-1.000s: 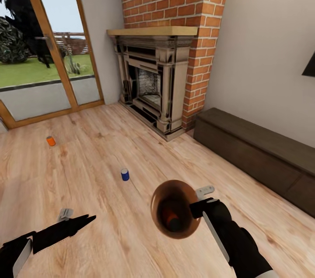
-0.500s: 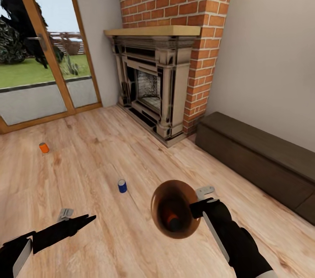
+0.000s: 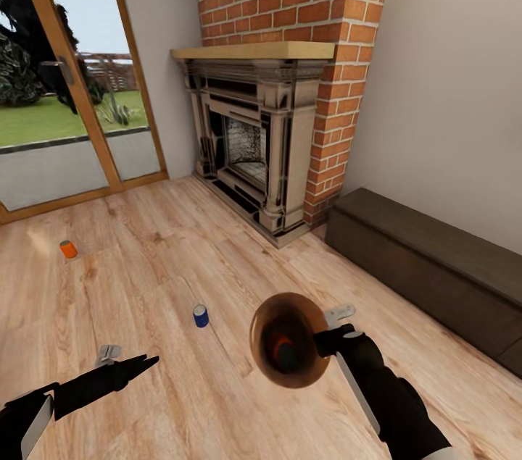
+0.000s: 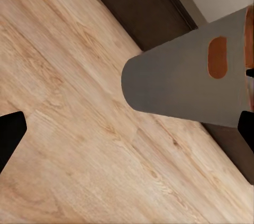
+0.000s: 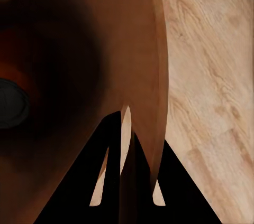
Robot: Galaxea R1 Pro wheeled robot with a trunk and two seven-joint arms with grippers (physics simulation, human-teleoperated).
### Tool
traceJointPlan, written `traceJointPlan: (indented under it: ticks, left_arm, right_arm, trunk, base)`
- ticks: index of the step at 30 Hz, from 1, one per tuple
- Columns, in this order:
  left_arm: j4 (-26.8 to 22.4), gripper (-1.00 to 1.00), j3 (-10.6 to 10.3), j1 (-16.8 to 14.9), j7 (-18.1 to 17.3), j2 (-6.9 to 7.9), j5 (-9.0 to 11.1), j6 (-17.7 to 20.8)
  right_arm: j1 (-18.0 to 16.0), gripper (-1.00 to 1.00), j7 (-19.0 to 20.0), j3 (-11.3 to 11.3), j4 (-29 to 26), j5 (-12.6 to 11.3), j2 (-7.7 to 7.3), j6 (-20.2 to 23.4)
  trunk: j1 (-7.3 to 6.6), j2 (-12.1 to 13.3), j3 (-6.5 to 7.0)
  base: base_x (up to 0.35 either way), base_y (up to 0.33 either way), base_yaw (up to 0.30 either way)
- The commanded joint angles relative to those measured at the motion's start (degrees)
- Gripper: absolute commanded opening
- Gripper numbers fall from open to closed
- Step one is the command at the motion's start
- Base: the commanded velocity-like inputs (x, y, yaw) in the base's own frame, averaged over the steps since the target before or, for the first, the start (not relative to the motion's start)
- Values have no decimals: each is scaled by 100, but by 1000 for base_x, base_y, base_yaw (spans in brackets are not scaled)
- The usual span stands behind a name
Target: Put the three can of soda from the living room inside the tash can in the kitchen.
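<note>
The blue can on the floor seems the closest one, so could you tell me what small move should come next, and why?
Probably roll a little toward the blue can and lower the left tool to it. That tool is empty, the right tool holds the bucket by its rim with one orange can inside, and the other orange can lies farther off.

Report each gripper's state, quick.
Left gripper: open, holding nothing.
Right gripper: shut on the rim of the bucket, which has an orange can inside.
</note>
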Motion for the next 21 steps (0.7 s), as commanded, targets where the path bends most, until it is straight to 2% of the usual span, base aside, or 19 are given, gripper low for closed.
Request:
traceJointPlan:
  ticks: [1, 2, 4, 8, 12, 14, 17, 20, 21]
  left_arm:
    - [-1, 100, 0, 0, 3, 0, 0, 0]
    - [0, 100, 0, 0, 2, 0, 0, 0]
    - [2, 100, 0, 0, 6, 0, 0, 0]
    - [4, 100, 0, 0, 8, 0, 0, 0]
    - [5, 100, 0, 0, 8, 0, 0, 0]
    - [5, 100, 0, 0, 8, 0, 0, 0]
    - [5, 100, 0, 0, 8, 0, 0, 0]
    - [5, 100, 0, 0, 8, 0, 0, 0]
    - [5, 100, 0, 0, 8, 0, 0, 0]
  right_arm:
    - [-4, -100, 23, 1, 205, -38, 0, -128]
    - [-5, -100, 22, 2, 333, -38, -1, -190]
    - [-74, -100, 19, 7, 969, -52, 4, -478]
    - [-276, -100, 18, 7, 1448, -61, 6, -620]
    - [-619, -100, 22, 7, 2045, -67, 3, -657]
    - [-913, -100, 24, 7, 2429, -72, 5, -665]
    - [-1197, -100, 25, 7, 2645, -116, 6, -661]
    - [-1383, -100, 27, 7, 2705, -230, 11, -649]
    - [-1463, -100, 27, 7, 2713, -336, 13, -643]
  trunk:
    - [0, 0, 1]
    - [0, 0, 1]
    - [0, 0, 1]
    - [0, 0, 1]
    - [0, 0, 1]
    - [0, 0, 1]
    - [0, 0, 1]
    - [0, 0, 1]
    - [0, 0, 1]
  base:
    - [2, 0, 0]
    - [1, 0, 0]
    - [0, 0, 0]
    - [0, 0, 0]
    - [0, 0, 0]
    - [0, 0, 0]
    - [0, 0, 0]
    - [0, 0, 0]
    - [0, 0, 0]
